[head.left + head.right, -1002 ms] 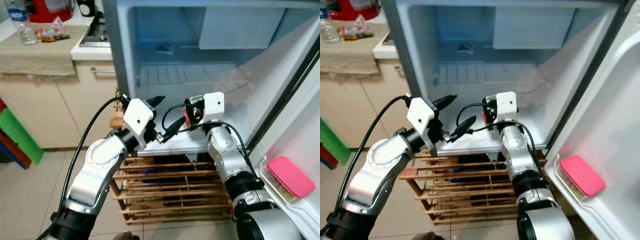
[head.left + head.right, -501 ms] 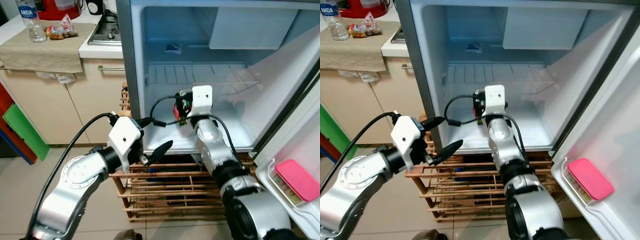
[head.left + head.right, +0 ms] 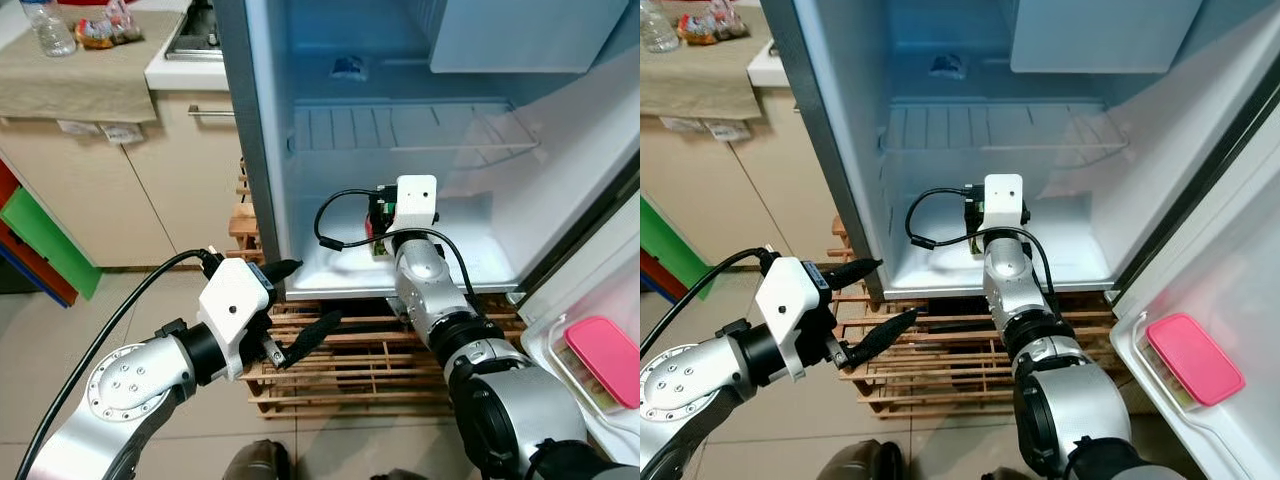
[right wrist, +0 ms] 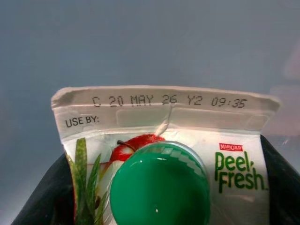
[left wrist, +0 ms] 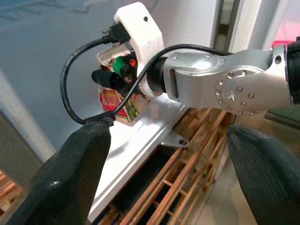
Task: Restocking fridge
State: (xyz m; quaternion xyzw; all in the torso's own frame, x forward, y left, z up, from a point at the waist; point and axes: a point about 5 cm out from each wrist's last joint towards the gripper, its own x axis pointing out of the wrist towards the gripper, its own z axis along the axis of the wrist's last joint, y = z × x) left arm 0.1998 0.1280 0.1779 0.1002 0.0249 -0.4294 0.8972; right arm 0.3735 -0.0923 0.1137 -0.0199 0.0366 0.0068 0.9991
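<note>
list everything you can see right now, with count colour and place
juice carton: 1, white and red, green cap, on fridge floor in right gripper
fridge: 1, white inside, open
wire shelf: 1, white, mid fridge
lidded box: 1, pink lid, door shelf
wooden rack: 1, brown, under fridge
bottle: 1, clear, counter
left gripper: open, before rack
right gripper: shut on carton

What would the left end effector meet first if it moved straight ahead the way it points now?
Probably the front edge of the fridge floor, with the juice carton held by the right end effector just behind it; depth is uncertain.
</note>
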